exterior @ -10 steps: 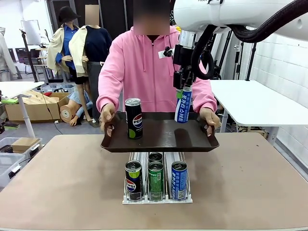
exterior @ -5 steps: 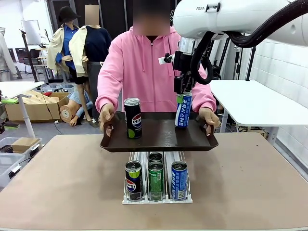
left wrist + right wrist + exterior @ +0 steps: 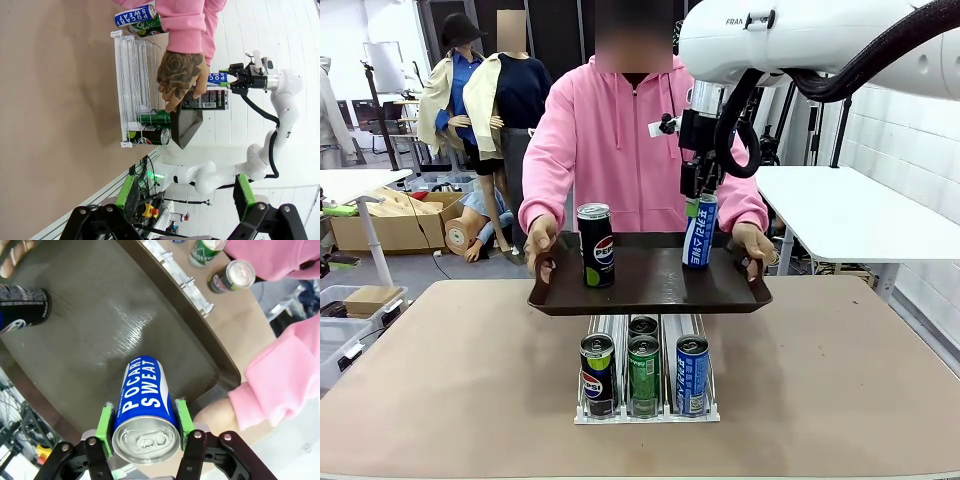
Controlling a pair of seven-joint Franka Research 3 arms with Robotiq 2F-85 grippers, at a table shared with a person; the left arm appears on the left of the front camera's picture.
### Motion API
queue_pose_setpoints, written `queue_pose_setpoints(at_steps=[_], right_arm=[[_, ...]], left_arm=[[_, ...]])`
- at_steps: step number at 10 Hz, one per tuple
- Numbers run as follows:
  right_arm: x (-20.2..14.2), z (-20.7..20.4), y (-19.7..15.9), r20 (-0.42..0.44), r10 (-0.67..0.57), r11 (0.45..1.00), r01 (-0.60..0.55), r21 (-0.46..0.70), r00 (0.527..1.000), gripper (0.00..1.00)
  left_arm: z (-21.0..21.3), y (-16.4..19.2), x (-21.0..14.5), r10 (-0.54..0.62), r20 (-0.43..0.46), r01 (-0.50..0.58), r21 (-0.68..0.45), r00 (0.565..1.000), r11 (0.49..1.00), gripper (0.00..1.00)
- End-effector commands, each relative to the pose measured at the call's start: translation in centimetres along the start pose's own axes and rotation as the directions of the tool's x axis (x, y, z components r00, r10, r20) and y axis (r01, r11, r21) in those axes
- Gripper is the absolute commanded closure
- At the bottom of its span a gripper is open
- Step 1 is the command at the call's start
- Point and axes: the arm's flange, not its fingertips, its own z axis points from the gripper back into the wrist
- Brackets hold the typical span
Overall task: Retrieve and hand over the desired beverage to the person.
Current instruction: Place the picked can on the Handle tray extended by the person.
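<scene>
since a second ago our right gripper (image 3: 699, 192) has carried the pocari sweat can (image 3: 699, 232) down until its base sits at or just above the tray (image 3: 650, 290), right of the pepsi can (image 3: 596, 245). pads are closed on the can's top; its long axis runs almost upright, so release means opening, then lifting straight up. the person's hand (image 3: 756, 243) holds the tray's edge just beside it. our right wrist view confirms both pads (image 3: 104, 422) pinch the can (image 3: 145, 390); our left gripper (image 3: 185, 197), well back, stands open and empty.

Robotics lab or workshop: white robot arm (image 3: 820, 40) over a bare worktable (image 3: 440, 380), cardboard boxes (image 3: 395, 225), white brick wall (image 3: 905, 150).
</scene>
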Motion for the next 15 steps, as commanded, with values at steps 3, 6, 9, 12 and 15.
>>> queue_pose_setpoints(at_steps=[3,6,9,12,15], right_arm=[[0.3,0.8,-0.3,-0.002,0.025,1.0,-0.025,0.009,1.0,0.0],[-0.2,1.7,0.0,0.009,0.019,1.0,-0.019,-0.012,1.0,0.0],[-1.1,3.6,1.7,-0.019,-0.002,0.997,0.001,-0.083,1.0,0.0],[-1.4,3.9,1.8,-0.044,0.007,0.997,-0.01,-0.081,0.999,0.0],[-1.4,4.2,1.5,-0.008,0.015,0.997,-0.016,-0.072,1.0,0.0]], left_arm=[[0.2,-0.2,-0.1,-0.004,0.004,0.004,0.0,1.0,1.0,0.0],[0.2,-0.2,-0.1,-0.004,0.004,0.004,0.0,1.0,1.0,0.0],[0.2,-0.2,-0.1,-0.004,0.004,0.004,0.0,1.0,1.0,0.0],[0.2,-0.2,-0.1,-0.004,0.004,0.004,0.0,1.0,1.0,0.0],[0.2,-0.2,-0.1,-0.004,0.004,0.004,0.0,1.0,1.0,0.0]])
